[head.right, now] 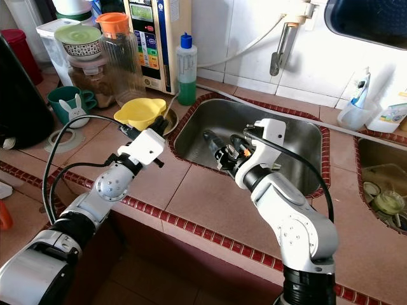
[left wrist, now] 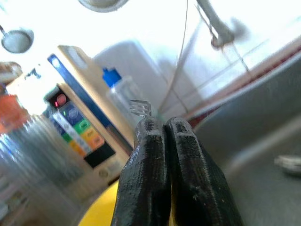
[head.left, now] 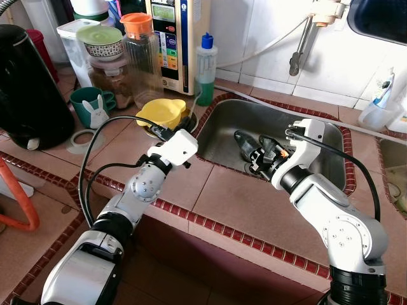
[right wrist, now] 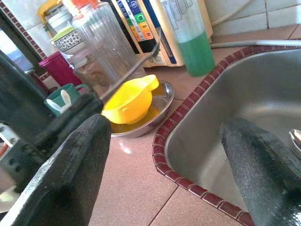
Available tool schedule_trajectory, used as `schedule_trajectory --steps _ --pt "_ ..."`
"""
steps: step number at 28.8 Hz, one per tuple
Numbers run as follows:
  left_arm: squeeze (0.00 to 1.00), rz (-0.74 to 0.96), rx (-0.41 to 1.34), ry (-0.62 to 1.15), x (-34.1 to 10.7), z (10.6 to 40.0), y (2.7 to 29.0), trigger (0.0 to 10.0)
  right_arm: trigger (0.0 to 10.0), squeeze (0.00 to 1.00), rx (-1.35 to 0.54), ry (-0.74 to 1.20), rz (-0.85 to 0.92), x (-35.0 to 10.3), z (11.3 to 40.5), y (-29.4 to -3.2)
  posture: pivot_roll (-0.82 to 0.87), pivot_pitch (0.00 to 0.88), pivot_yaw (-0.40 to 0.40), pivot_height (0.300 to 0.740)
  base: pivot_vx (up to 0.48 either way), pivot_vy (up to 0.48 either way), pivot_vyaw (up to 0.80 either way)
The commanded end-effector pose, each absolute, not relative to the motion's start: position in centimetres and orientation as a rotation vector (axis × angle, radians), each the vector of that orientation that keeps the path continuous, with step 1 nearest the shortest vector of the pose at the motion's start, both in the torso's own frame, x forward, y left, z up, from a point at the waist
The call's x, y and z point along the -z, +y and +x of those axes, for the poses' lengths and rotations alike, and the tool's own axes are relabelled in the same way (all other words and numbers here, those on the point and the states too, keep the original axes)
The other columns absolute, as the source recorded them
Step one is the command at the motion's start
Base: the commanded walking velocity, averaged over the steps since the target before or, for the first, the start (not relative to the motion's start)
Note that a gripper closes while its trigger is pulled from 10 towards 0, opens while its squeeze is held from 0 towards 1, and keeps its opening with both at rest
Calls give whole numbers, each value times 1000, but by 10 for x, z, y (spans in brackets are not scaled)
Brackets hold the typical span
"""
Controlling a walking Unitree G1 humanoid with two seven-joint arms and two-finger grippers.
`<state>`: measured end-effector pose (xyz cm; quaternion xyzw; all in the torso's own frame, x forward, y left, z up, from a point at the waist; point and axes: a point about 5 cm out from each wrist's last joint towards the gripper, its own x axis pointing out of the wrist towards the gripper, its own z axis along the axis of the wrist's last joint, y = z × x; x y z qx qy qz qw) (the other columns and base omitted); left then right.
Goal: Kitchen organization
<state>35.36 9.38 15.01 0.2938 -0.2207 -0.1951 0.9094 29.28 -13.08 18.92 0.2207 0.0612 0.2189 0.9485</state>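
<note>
Over the sink [head.left: 331, 165], right gripper [head.left: 245, 147] gapes wide, empty; left gripper [left wrist: 164, 136] pinched closed by yellow bowl [head.left: 163, 112].

Background items on tiled tabletop [head.left: 235, 203]: black kettle [head.left: 28, 89] at far left; teal rabbit mug [head.left: 89, 107] beside it; clear pitcher with orange lid [head.left: 141, 57]; patterned bowl with green lid [head.left: 100, 41] stacked on jar; water purifier unit [head.left: 172, 38] against wall; white toothbrush cup [head.left: 380, 114] at right.
</note>
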Motion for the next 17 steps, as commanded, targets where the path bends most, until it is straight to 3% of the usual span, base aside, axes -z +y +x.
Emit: schedule_trajectory --steps 1,6,9,17 --pt "0 573 439 -536 -160 347 84 0 10000 0 -444 103 468 -194 298 -132 -9 0 -4 740 0 0 0" --pt "0 542 482 -621 -171 339 73 0 10000 0 -442 97 542 -196 304 -133 0 0 -8 740 0 0 0" --pt "0 525 556 -714 -182 327 57 0 10000 0 -435 110 722 -197 317 -142 9 0 -8 740 0 0 0" --pt "0 519 670 -740 -174 307 44 0 10000 0 -426 39 800 -225 351 -164 11 0 -7 740 0 0 0"
